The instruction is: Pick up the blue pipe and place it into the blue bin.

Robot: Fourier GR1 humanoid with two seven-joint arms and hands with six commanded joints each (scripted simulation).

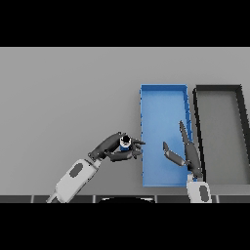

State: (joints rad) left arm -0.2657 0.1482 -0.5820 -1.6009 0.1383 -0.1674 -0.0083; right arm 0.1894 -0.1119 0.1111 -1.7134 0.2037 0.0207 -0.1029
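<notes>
Fingers of left hand [111,149] curl round blue pipe [125,142] beside blue bin [163,93].

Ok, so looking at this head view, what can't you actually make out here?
- Blue pipe: only its end and a sliver of blue show; the left hand curled round it hides its length.
- Blue bin: part of its floor and right wall lies behind the right hand.
- Black bin: its near right corner is cut off by the picture's edge.

head view – steep downward look at grey table [63,97] | single view – no overlap
</notes>
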